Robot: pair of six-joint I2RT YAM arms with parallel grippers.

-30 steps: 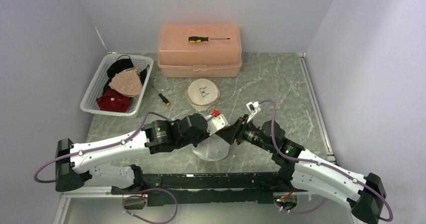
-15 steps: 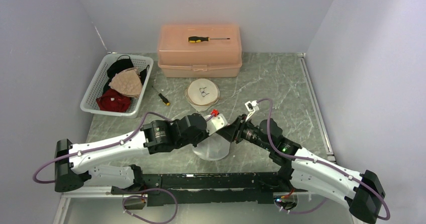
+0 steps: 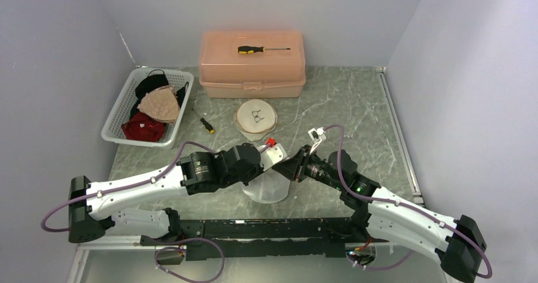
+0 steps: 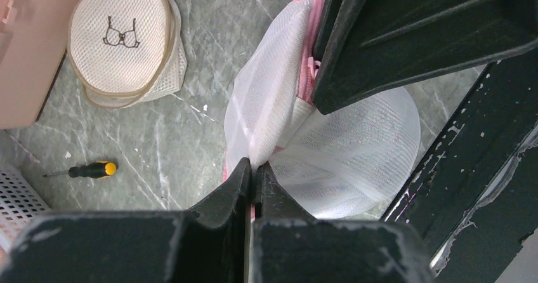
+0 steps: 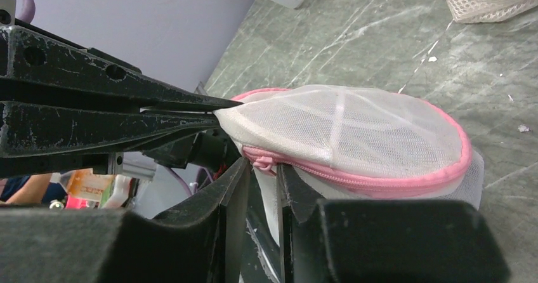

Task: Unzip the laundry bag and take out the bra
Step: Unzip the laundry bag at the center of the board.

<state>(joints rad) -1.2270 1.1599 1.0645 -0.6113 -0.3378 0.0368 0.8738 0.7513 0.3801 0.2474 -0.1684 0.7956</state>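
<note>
The laundry bag (image 3: 269, 191) is white mesh with a pink zipper (image 5: 380, 184) and lies near the table's front edge between my two arms. My left gripper (image 4: 254, 164) is shut on a fold of its mesh and lifts that edge; in the top view this gripper (image 3: 274, 159) sits over the bag. From the right, my right gripper (image 5: 263, 165) meets the bag at the zipper's end. Its jaws stand a narrow gap apart, with the pink zipper pull (image 5: 262, 162) at their tips. The bra is hidden inside the bag.
A second round mesh bag (image 3: 256, 118) with a bra drawing lies behind. A white basket (image 3: 114, 121) of garments stands at the back left. A pink toolbox (image 3: 252, 73) carries a screwdriver (image 3: 261, 49). A small screwdriver (image 3: 206, 125) lies between basket and round bag.
My right gripper's jaws have narrowed around the zipper pull and the right arm has edged left toward the bag. The left gripper keeps its hold unchanged.
</note>
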